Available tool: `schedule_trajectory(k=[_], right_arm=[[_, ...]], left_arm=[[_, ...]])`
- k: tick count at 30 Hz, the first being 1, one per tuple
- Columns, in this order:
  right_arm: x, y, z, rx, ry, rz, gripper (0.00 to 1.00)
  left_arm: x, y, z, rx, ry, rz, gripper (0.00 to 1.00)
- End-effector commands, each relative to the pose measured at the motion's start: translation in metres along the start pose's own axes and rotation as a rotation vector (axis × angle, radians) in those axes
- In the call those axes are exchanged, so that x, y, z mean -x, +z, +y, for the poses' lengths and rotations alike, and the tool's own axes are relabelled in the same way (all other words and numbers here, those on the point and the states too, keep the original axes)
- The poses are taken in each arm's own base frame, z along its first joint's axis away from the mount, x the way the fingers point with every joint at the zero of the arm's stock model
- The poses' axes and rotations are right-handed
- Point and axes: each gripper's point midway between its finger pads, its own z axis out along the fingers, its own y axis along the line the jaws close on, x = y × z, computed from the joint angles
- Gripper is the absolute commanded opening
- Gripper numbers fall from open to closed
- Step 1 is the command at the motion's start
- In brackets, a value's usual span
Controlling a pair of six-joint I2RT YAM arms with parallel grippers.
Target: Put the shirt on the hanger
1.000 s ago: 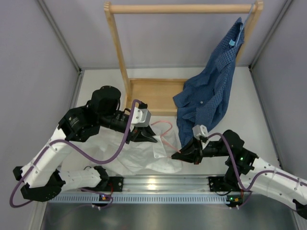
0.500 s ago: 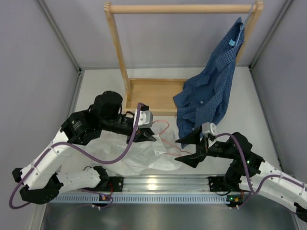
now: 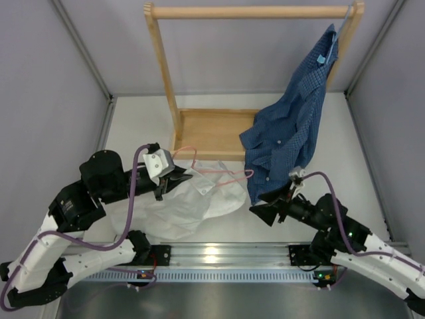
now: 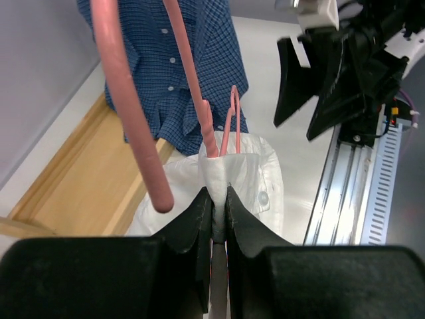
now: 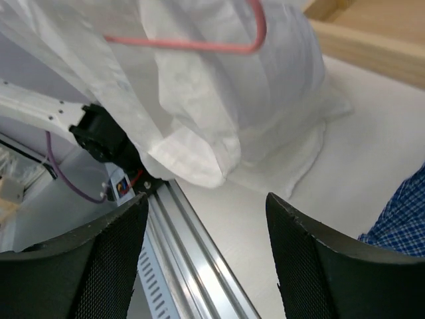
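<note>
The white shirt [image 3: 199,199] is bunched on the table left of centre, with its upper part lifted. My left gripper [image 3: 174,178] is shut on a fold of it [image 4: 246,179], the jaws pinching white fabric. The pink hanger [image 3: 226,174] comes out of that fabric just past the fingertips; its hook [image 4: 129,106] curves up close to the left wrist camera. In the right wrist view the hanger's wire [image 5: 199,45] shows bare in front of the white shirt [image 5: 199,86]. My right gripper [image 3: 269,211] stands open and empty, right of the shirt and apart from it, well above the table [image 5: 206,199].
A wooden rack with a flat base [image 3: 212,129] stands at the back. A dark blue checked shirt [image 3: 292,126] hangs from the rail's right end, its hem reaching the table beside my right gripper. An aluminium rail [image 3: 219,252] runs along the near edge.
My right gripper has opened, let go at the shirt's right edge and drawn back to the right. My left gripper has moved left and back, taking the shirt and hanger with it.
</note>
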Motion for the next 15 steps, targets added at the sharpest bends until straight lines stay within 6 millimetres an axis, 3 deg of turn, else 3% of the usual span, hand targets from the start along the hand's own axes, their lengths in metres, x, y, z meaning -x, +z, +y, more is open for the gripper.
schedule_trajectory(k=[1, 6, 7, 11, 15], right_arm=[[-0.007, 0.018, 0.012, 0.081, 0.046, 0.015, 0.69], [-0.009, 0.048, 0.01, 0.096, -0.033, 0.026, 0.66], [-0.001, 0.054, 0.008, 0.08, -0.044, -0.009, 0.65], [-0.001, 0.07, -0.009, 0.034, -0.08, -0.047, 0.62], [0.009, 0.08, -0.008, 0.063, -0.076, -0.09, 0.63]], left_arm=[[0.028, 0.004, 0.025, 0.133, -0.031, -0.113, 0.0], [0.031, 0.004, 0.04, 0.217, -0.054, -0.126, 0.0], [0.034, 0.003, 0.04, 0.215, -0.054, -0.134, 0.0], [0.039, 0.0, 0.035, 0.196, -0.058, -0.155, 0.0], [0.043, -0.002, 0.031, 0.172, -0.056, -0.169, 0.0]])
